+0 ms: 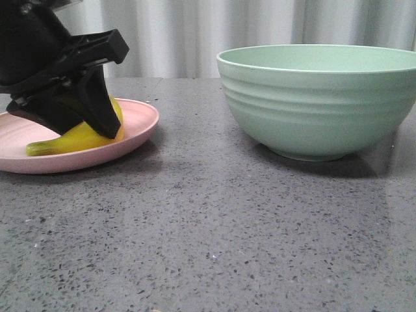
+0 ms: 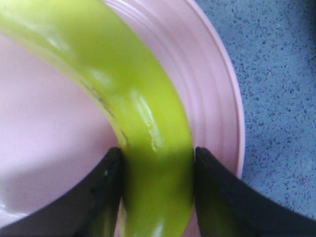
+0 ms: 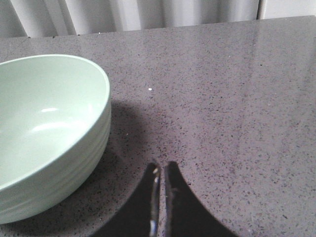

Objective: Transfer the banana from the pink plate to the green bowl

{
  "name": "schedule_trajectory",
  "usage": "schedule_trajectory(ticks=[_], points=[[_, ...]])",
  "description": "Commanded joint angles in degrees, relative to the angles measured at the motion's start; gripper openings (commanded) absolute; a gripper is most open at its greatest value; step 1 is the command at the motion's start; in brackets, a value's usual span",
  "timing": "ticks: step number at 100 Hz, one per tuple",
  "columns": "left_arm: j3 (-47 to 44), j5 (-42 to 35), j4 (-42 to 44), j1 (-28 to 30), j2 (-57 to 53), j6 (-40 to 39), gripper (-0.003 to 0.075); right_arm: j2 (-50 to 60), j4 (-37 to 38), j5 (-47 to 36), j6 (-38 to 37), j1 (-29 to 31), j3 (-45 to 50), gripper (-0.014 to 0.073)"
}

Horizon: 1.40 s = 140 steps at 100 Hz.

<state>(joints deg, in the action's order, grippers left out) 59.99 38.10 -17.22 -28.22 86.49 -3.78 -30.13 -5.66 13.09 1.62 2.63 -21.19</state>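
The plate (image 1: pixel 140 123) is sitting on the counter (image 1: pixel 208 227) at the left, and the bowl (image 1: pixel 318 97) is standing on the counter at the right, well apart from it. The banana (image 1: pixel 71 140) is lying on the plate, its stem end pointing left. The left hand (image 1: pixel 97 127) is reaching down onto the plate, one finger on either side of the banana. The right hand (image 3: pixel 160 197) is hanging over the counter just beside the bowl.

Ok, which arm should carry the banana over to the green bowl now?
Left. The left gripper already has its fingers on both sides of the banana on the pink plate. The right gripper is shut and holds nothing, beside the green bowl.
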Motion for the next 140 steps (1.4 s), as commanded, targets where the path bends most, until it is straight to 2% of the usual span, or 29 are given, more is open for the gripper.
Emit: schedule_trajectory(ticks=[1, 4, 18, 40, 47, 66, 78, 109, 140], points=[[1.8, -1.6, -1.1, -0.5, -1.7, -0.4, 0.0013, -0.6, -0.2, -2.7, 0.2, -0.5, -3.1, -0.0064], [1.8, -1.6, -1.1, -0.5, -1.7, -0.4, -0.0022, -0.6, -0.2, -1.8, 0.2, -1.0, -3.7, -0.0064], [2.3, -0.7, -0.9, -0.5, -2.0, 0.1, -0.002, -1.4, -0.2, 4.0, 0.2, -3.6, -8.4, -0.0064], [8.3, 2.6, -0.1, -1.3, -3.6, 3.1, -0.002, -6.3, -0.2, 13.5, 0.3, -9.1, -18.5, -0.0039], [10.1, 5.3, 0.0, -1.9, -4.7, 5.5, -0.002, -8.3, -0.2, 15.5, 0.7, -11.5, -21.8, 0.003], [11.6, 6.3, 0.0, -5.6, -10.4, 10.5, -0.002, -16.3, -1.6, 18.8, 0.7, -18.8, -30.6, 0.0325], [11.6, 7.1, 0.0, -8.6, -13.7, 12.1, -0.002, -22.4, -5.7, 18.8, 0.7, -22.5, -35.9, 0.0405], [11.6, 11.3, 0.0, -14.7, -15.7, 13.8, -0.002, -40.0, -16.8, 21.6, 0.7, -27.2, -52.2, 0.0409], [11.6, 11.4, 0.0, -16.0, -15.2, 14.1, -0.002, -51.5, -24.6, 26.7, 0.9, -29.0, -63.8, 0.0408]])
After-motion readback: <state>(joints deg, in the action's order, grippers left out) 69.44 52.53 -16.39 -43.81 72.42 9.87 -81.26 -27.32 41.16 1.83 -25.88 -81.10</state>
